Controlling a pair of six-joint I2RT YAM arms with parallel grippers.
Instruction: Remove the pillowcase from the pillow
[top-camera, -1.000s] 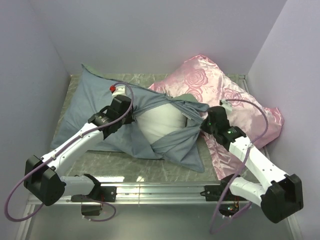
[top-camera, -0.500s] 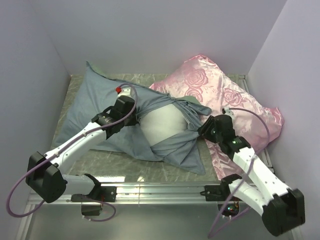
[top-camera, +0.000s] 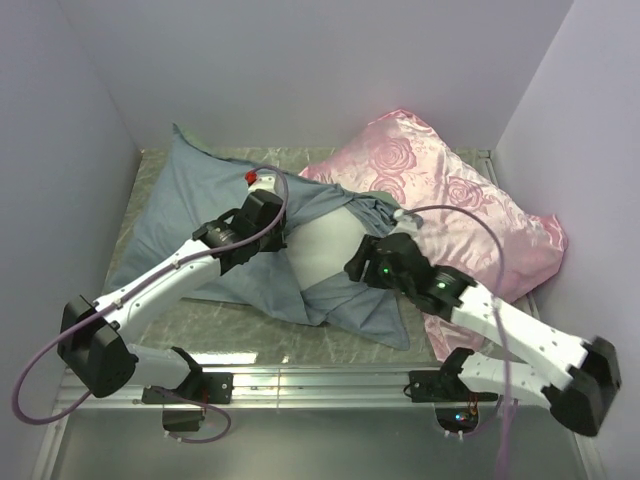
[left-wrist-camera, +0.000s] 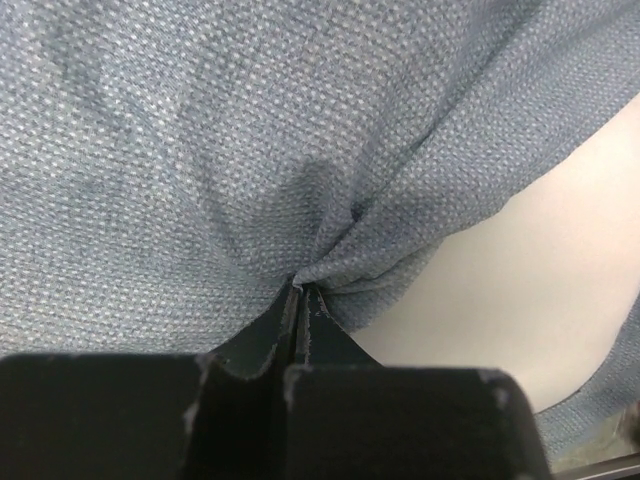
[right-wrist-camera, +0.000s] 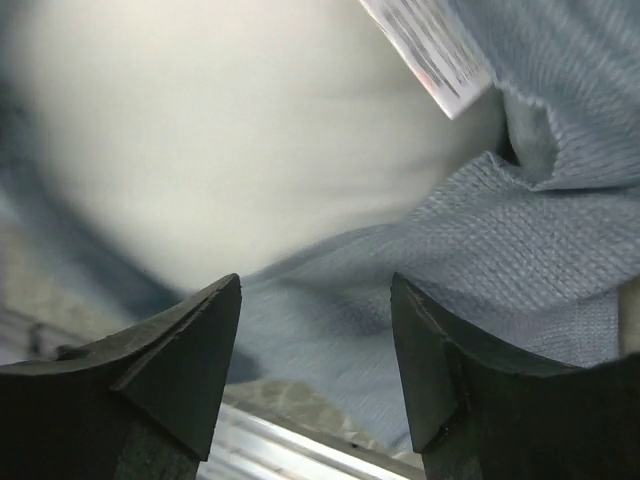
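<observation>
Left hand (left-wrist-camera: 300, 292): your fingers are clamped together on a pinched fold of the pillowcase (left-wrist-camera: 200, 140), right beside the bared pillow (left-wrist-camera: 520, 285).
Right hand (right-wrist-camera: 316, 300): your fingers stand apart, gripping nothing, just above pillow and cloth.
Pillowcase: grey-blue side up, spread leftward over the desk (top-camera: 235, 338), with bands wrapped round the pillow.
Pillow: white middle showing at desk centre, against the pink rose pillow (top-camera: 450, 190).

We find no legible writing in any view. Only printed item: a small white rectangular fabric tag (right-wrist-camera: 425, 50) in the right wrist view, lying against the plump white pillow (right-wrist-camera: 250, 130) beside the grey-blue woven pillowcase (right-wrist-camera: 560, 250). It carries dark print lines and a reddish mark, too blurred to read.
</observation>
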